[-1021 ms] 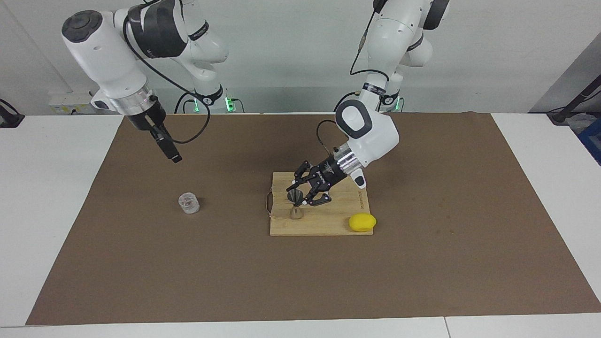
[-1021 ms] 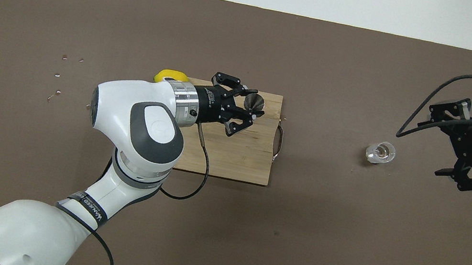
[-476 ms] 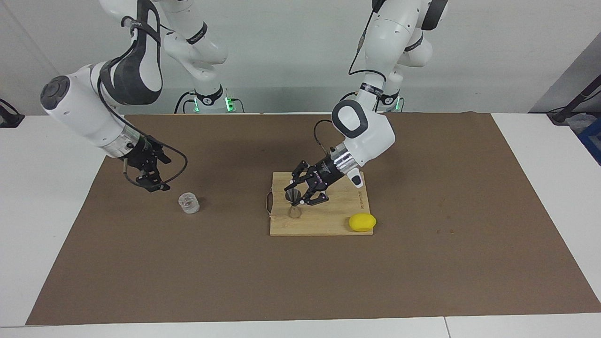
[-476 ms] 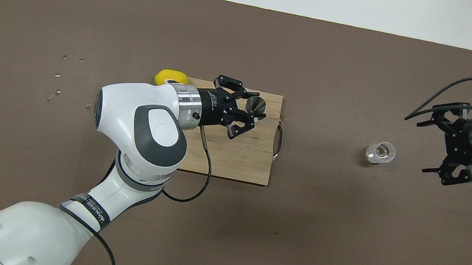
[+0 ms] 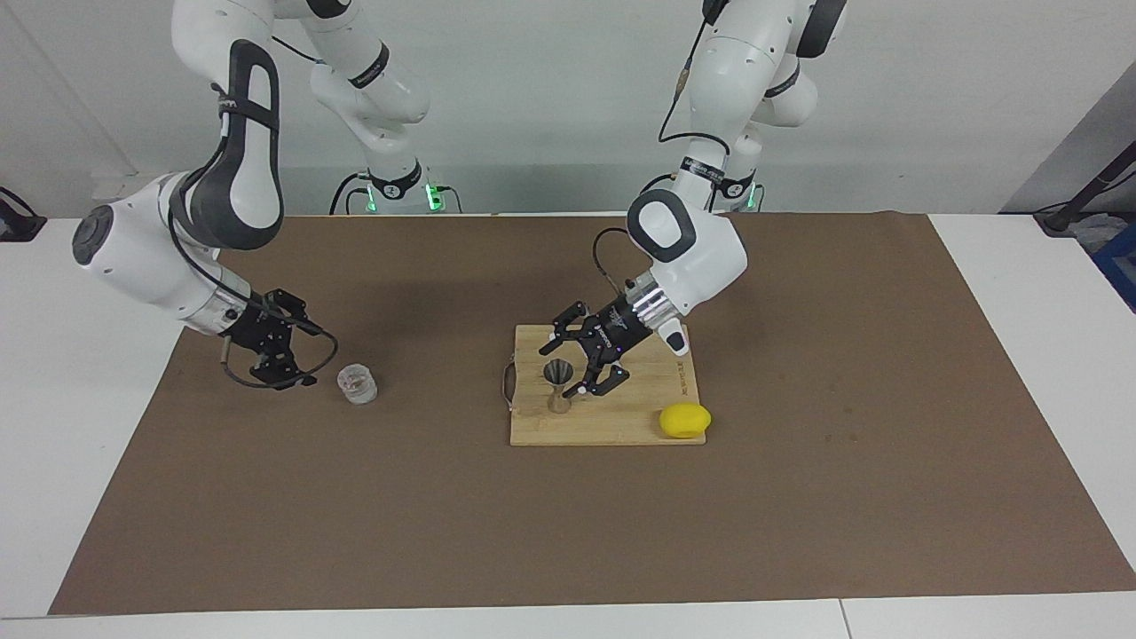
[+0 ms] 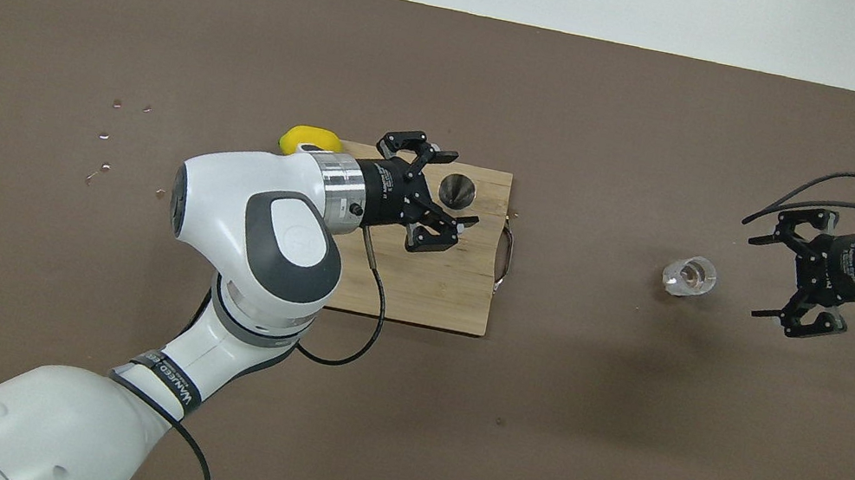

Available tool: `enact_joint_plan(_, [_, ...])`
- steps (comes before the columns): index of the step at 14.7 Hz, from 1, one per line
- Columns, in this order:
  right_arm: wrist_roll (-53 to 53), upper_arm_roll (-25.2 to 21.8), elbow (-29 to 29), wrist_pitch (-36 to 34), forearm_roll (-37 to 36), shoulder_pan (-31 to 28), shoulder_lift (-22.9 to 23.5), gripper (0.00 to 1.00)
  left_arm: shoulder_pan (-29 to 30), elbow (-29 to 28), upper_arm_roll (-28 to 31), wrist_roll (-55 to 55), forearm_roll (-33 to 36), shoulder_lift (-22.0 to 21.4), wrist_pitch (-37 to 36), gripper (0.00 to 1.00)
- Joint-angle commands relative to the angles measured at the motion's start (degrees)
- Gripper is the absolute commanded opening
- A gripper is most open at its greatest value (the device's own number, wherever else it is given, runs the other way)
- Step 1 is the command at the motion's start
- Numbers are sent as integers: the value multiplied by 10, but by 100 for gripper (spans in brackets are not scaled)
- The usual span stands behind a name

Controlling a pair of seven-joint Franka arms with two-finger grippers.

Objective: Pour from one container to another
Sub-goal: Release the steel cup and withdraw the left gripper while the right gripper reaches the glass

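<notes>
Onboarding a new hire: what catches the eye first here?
The left gripper, open beside the metal jigger standing on the wooden cutting board. Then the right gripper, open beside the glass tumbler on the brown mat, and a lemon at the board's corner.

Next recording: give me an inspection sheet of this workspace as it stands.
Surface: brown mat on a white table.
Job's things: glass tumbler upright on the mat; metal jigger upright on the cutting board.
Clutter: lemon at the board's corner; small specks on the mat.
Grippers: left gripper open beside the jigger; right gripper open beside the tumbler.
Cables: black cable loops at each wrist.
Surroundings: white wall, a blue crate and a black stand at the side, a dark device at the table's edge.
</notes>
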Motion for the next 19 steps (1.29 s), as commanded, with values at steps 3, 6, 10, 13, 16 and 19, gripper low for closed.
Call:
enact_joint_plan(3, [-84,7,-26,34,57,-33,36,100,14,-49,9,-9,4,-86,-68,100])
enact_joint_plan(6, [-128,7,-20,36,94,-46,78,100,82,-51,8,-6,128,-102,-168,100])
enact_joint_plan(10, [-133,7,-20,41,130,-46,98,100,145,-28,9,-6,293,-109,-237,100])
enact_joint_plan(13, [-142,8,-31,41,149,-36,100,100,178,-7,12,-5,443,-124,-236,100])
enact_joint_plan(16, [-144,8,-38,43,166,-34,98,100,217,26,14,-4,569,-123,-236,100])
enact_joint_plan(19, [-145,8,-36,43,175,-33,98,100,243,54,16,0,675,-124,-246,100])
